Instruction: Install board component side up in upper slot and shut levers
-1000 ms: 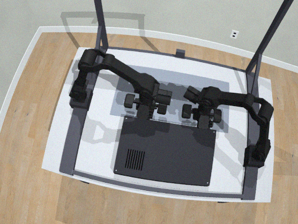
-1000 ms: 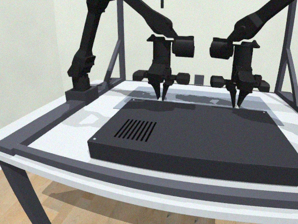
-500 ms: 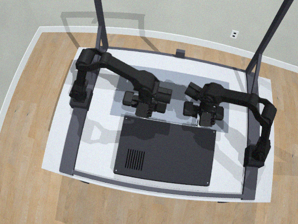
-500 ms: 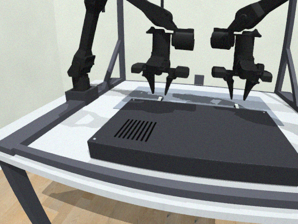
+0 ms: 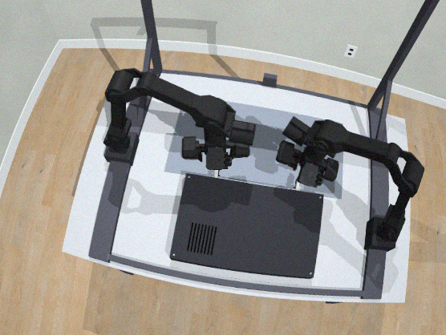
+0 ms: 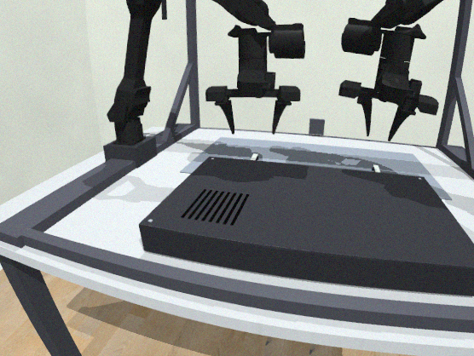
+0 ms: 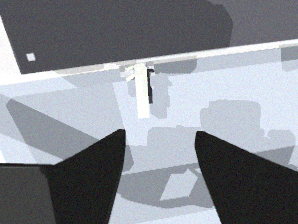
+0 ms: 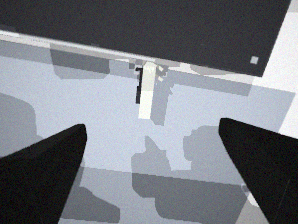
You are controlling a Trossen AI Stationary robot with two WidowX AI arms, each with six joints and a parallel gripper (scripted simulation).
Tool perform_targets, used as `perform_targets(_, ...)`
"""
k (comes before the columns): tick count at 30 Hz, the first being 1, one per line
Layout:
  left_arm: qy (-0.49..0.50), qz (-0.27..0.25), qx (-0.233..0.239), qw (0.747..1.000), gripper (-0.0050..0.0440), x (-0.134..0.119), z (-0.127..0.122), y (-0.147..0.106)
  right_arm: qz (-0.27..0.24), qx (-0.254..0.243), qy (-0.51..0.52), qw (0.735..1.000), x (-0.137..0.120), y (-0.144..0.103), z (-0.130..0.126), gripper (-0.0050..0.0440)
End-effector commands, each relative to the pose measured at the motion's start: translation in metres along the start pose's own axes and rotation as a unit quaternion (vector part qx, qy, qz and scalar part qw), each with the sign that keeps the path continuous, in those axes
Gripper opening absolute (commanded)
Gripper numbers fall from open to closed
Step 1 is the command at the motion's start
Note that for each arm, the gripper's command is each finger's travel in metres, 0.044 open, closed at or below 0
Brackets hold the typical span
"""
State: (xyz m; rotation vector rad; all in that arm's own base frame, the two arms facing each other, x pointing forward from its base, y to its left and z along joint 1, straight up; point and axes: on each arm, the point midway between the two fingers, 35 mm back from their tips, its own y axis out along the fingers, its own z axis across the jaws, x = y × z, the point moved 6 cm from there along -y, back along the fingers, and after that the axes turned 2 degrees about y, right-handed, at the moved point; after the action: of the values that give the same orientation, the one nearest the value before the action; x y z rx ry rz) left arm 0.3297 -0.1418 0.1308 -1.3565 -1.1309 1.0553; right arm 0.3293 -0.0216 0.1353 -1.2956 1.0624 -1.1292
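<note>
The dark enclosure [image 5: 257, 232] [image 6: 307, 217] [image 7: 110, 30] [image 8: 150, 25] lies flat on the bench; its feet are hidden. The board is hidden inside; a thin pale strip runs along the slot edge. Two white levers point out from that edge, seemingly straight: one [image 6: 376, 169] [image 7: 143, 95] near the top and exterior views' right corner, the other [image 6: 254, 157] [image 8: 147, 95] near the left. My left gripper [image 6: 378, 137] [image 7: 160, 137], on the right in the top and exterior views, is partly open and empty beyond its lever's tip. My right gripper [image 6: 253, 133] [image 8: 153, 127] is wide open and empty, above and beyond the other lever.
A bluish mat [image 5: 172, 164] [image 6: 432, 186] lies behind the enclosure under both grippers. Frame rails [image 5: 105, 216] [image 5: 375, 264] run along the bench sides, with uprights at the rear corners. A front rail [image 6: 170, 277] runs just before the enclosure. A small block [image 5: 270, 79] stands at the back.
</note>
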Motion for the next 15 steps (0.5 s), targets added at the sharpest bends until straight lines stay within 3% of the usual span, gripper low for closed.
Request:
perform_targets(1, 0.081, 0.010, -0.077, 0.994, 0.0202, 0.009, 0.001, -0.030, -0.025, 0.038, -0.095, 0.994, -0.001, -0.015, -0.008, 0.0440)
perform_targets(10, 0.283, -0.029, -0.201, 0.937, 0.0202, 0.023, 0.013, -0.065, -0.068, 0.075, -0.302, 0.948, 0.002, -0.021, -0.026, 0.0440)
perform_targets(12, 0.283, -0.029, -0.201, 0.937, 0.0202, 0.023, 0.013, -0.065, -0.068, 0.075, -0.302, 0.948, 0.002, -0.021, -0.026, 0.0440)
perform_targets(15, 0.345, -0.055, -0.238, 0.906, 0.0202, 0.027, 0.019, -0.076, -0.080, 0.087, -0.367, 0.923, 0.003, -0.022, -0.032, 0.0440)
